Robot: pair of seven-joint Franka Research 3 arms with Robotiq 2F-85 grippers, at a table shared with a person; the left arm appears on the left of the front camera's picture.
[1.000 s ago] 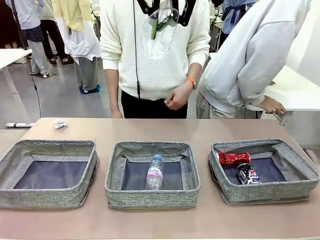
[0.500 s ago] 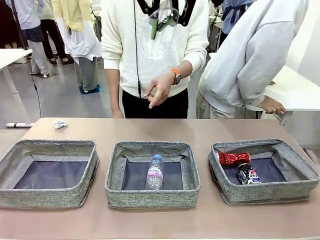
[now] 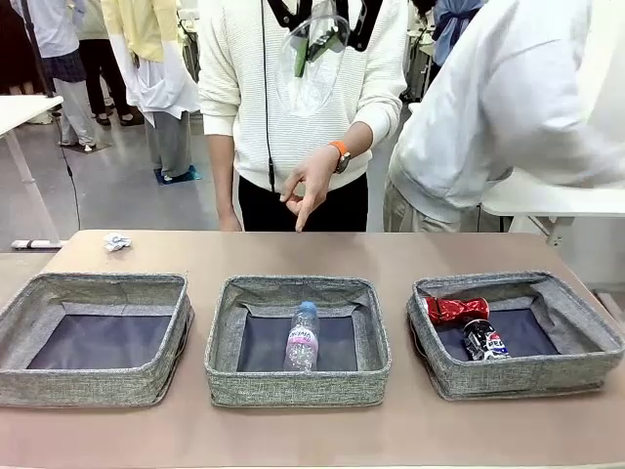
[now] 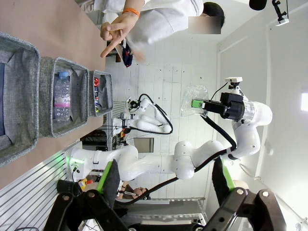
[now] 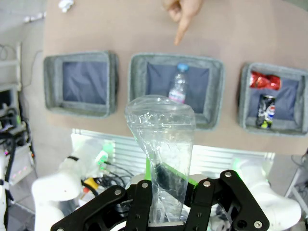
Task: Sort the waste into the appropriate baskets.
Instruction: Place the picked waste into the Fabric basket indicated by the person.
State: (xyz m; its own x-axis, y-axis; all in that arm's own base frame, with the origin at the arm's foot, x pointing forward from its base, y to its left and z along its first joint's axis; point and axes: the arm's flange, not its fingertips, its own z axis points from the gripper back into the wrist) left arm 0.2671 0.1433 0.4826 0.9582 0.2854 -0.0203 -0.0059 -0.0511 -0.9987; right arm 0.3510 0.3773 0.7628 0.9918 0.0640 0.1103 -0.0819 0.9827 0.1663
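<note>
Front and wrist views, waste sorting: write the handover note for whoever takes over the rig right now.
Right gripper: shut on the clear plastic container, held high above the table.
Left gripper: open, holding nothing.
Done: bottle in the middle basket; red can and Pepsi can in the right basket.
Left basket holds nothing.
Left to do: bin the container; the person's hand points down at the middle basket. Paper wad lies at the table's far left corner.

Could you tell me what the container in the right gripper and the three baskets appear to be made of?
Clear crinkled container in the right gripper: seemingly thin glossy plastic, see-through and creased. Three grey baskets: apparently matte woven fabric, with soft sagging walls.
</note>
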